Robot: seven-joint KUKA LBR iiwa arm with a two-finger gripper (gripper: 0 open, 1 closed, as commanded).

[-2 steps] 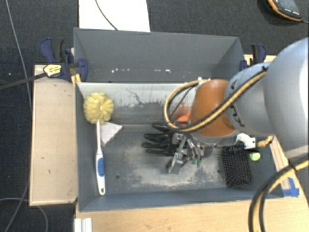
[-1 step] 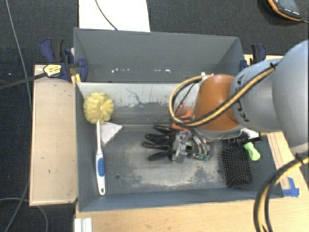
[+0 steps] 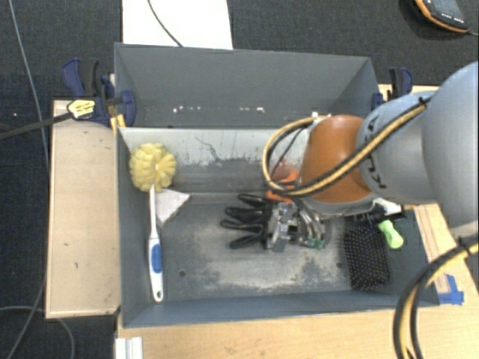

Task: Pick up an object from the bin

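My gripper (image 3: 283,229) is low in the middle of the bin, under the orange wrist cover. It sits at the right end of a black, glove-like thing (image 3: 243,221) whose several finger-like prongs point left across the floor. That right end is hidden beneath the gripper, and I cannot see whether anything is held. Right of the gripper lies a black hairbrush (image 3: 367,257) with a green handle (image 3: 391,235), close by but apart from it.
A dish brush (image 3: 154,223) with a yellow mop head, white handle and blue grip lies along the left wall. A white triangular scrap (image 3: 172,202) lies beside it. The arm and cables cover the bin's right back corner.
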